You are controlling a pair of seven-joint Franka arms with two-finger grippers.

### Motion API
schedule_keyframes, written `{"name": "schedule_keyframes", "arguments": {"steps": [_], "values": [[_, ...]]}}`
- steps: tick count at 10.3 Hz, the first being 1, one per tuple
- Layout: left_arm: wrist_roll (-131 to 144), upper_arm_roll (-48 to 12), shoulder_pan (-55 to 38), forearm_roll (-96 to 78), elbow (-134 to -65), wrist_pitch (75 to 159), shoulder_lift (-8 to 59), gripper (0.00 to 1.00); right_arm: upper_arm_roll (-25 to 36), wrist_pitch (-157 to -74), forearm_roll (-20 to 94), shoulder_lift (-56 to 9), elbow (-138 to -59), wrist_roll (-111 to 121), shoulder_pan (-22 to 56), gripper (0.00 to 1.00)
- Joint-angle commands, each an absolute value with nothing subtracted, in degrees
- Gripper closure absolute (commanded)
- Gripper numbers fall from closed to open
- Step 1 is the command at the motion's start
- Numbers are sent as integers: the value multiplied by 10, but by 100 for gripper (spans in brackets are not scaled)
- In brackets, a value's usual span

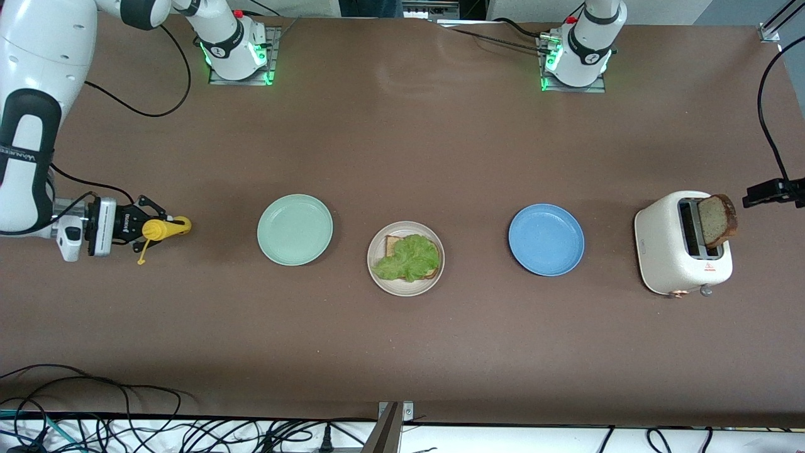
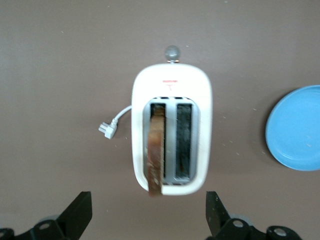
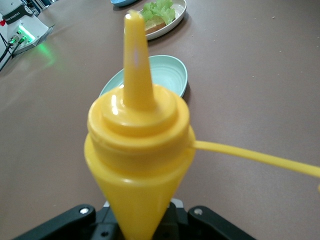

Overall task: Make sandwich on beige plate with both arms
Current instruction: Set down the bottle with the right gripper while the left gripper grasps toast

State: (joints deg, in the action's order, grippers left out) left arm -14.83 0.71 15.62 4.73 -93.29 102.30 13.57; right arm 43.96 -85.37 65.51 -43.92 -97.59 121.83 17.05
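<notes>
Beige plate (image 1: pixel 377 277) well apart from both jaws.

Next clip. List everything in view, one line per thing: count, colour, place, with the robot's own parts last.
beige plate: 1, pale beige, mid-table, between the other two plates, nearest the front camera.
bread: 1, brown crust, on the beige plate.
lettuce: 1, green, on that bread.
green plate: 1, mint, toward the right arm's end.
blue plate: 1, blue, toward the left arm's end.
toaster: 1, white, at the left arm's end.
toast: 1, brown, standing in a toaster slot.
bottle: 1, yellow, held in the right gripper.
right gripper: 1, black, jaws shut on the bottle.
left gripper: 1, black, jaws open above the toaster.
</notes>
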Motion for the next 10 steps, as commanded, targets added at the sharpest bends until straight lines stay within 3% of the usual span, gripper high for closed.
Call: {"name": "schedule_keyframes", "arguments": {"steps": [1,2,4,5,7,8,10], "values": [[-157,0,167,55,-1021,1120,128,0,435,-867,702,-458,-981,1295,166,100],[-159,0,168,54,-1060,1175,127,0,433,-876,708,-461,-981,1322,166,100],[-160,-1,189,16,-1086,1193,131,1,433,-878,720,-471,-981,1357,166,100],[-160,-1,189,5,-1094,1207,139,8,433,-875,738,-482,-981,1381,165,100],[-155,-1,189,1,-1094,1201,142,78,432,-870,752,-492,-982,1397,165,100],[-152,-1,190,-17,-1094,1184,143,100,423,-870,760,-496,-982,1410,162,100],[-151,-1,189,-25,-1084,1174,142,100,405,-871,772,-504,-981,1419,145,100]]}}
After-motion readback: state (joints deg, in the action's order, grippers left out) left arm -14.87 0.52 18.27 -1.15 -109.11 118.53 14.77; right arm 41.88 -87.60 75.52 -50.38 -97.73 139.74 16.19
